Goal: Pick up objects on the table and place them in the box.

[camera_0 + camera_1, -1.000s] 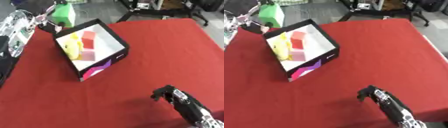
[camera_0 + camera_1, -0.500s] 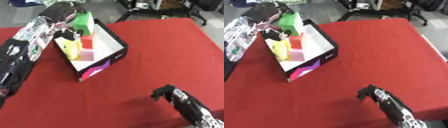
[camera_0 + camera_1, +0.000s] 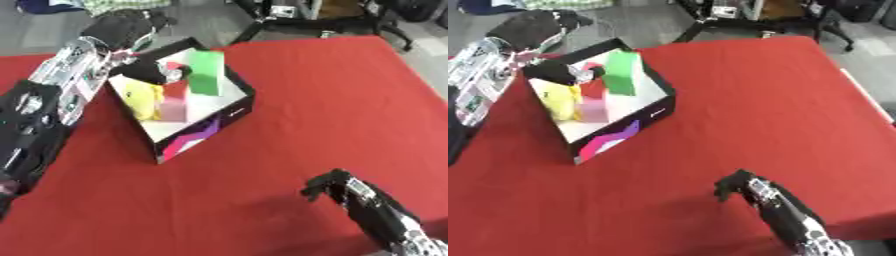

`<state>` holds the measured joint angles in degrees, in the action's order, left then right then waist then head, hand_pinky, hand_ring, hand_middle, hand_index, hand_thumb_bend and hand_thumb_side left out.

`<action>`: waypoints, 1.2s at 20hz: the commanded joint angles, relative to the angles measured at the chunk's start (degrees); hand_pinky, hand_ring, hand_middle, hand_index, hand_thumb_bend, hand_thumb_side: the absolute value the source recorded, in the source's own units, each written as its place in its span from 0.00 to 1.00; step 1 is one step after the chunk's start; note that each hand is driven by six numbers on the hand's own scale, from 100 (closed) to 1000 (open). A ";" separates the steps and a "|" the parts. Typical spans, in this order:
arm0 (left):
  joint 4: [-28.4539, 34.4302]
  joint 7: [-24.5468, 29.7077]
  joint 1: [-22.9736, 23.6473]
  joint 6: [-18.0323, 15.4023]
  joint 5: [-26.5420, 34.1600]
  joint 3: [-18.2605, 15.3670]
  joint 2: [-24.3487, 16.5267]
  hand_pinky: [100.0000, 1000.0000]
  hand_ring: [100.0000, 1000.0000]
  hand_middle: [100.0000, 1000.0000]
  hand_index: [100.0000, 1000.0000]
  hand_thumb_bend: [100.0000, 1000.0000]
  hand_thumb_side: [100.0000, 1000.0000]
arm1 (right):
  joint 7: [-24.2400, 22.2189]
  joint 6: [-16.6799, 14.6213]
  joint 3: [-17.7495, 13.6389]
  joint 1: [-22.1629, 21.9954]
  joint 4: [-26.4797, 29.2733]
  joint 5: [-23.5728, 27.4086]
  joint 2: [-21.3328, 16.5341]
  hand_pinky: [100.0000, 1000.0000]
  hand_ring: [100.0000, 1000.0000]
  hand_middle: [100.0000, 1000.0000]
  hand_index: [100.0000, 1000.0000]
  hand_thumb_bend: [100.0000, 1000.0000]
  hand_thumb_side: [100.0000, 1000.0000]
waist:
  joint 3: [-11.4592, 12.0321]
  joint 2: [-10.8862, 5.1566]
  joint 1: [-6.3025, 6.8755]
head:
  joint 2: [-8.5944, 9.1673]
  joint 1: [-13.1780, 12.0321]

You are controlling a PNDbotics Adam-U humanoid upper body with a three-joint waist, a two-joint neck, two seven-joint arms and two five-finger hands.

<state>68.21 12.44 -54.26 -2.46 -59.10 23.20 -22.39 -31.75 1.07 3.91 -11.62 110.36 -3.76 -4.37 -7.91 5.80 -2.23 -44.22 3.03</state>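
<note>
The black box with a white inside stands tilted at the table's upper left. In it lie a yellow object, a pink block and a red block. A green block stands upright inside the box near its far right wall. My left hand reaches in over the box's far left rim, its fingers spread open near the green block's left side. My right hand hovers low over the red cloth at the lower right, fingers curled, holding nothing.
The red tablecloth covers the whole table. Beyond its far edge are grey floor, black chair legs and a dark bundle. The table's right edge shows in the right eye view.
My left hand has carried the green block from beyond the box's far left corner to the right and down into the box. The right hand stays in place.
</note>
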 commanded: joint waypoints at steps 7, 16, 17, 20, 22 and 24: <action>8.73 -5.42 3.53 5.38 14.45 -4.14 -7.07 0.78 0.67 0.71 0.90 0.04 0.77 | 0.38 0.00 -0.50 0.17 0.70 -0.28 -0.67 1.00 0.72 0.46 0.67 0.00 1.00 | 0.41 0.00 -0.21 | 0.10 0.75; 41.19 -15.53 22.92 12.89 49.58 -12.86 -17.47 0.76 0.62 0.65 0.85 0.00 0.81 | 0.99 -0.02 -1.10 -0.06 0.70 -0.60 -0.93 1.00 0.72 0.46 0.67 0.00 1.00 | 2.57 -0.41 0.33 | 0.70 0.49; 43.83 -16.62 25.58 13.12 51.87 -13.85 -17.27 0.76 0.61 0.64 0.84 0.00 0.82 | 1.09 0.00 -1.18 -0.12 0.69 -0.63 -0.95 1.00 0.72 0.46 0.67 0.00 1.00 | 2.82 -0.51 0.37 | 0.71 0.32; 46.08 -19.26 32.53 10.67 55.80 -15.72 -14.03 0.76 0.61 0.64 0.84 0.00 0.84 | 1.24 0.01 -1.29 -0.26 0.64 -0.66 -0.95 1.00 0.72 0.46 0.67 0.00 1.00 | 3.64 -0.78 0.43 | 0.57 -0.36; 46.31 -19.95 36.85 9.04 56.20 -15.96 -11.18 0.76 0.61 0.63 0.84 0.00 0.86 | 1.28 0.05 -1.35 -0.34 0.56 -0.71 -0.93 1.00 0.72 0.46 0.67 0.00 1.00 | 4.22 -0.94 0.44 | 0.30 -1.19; 46.37 -19.88 40.39 8.59 55.59 -15.71 -8.68 0.75 0.60 0.63 0.83 0.00 0.89 | 1.37 0.13 -1.43 -0.40 0.45 -0.71 -0.87 1.00 0.72 0.46 0.67 0.00 1.00 | 4.76 -1.14 0.44 | 0.15 -2.44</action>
<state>113.37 -7.13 -13.60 6.81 -3.72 8.23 -31.62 -30.56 1.22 2.82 -12.16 110.34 -4.27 -4.40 -3.04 5.73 -2.21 -44.14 1.25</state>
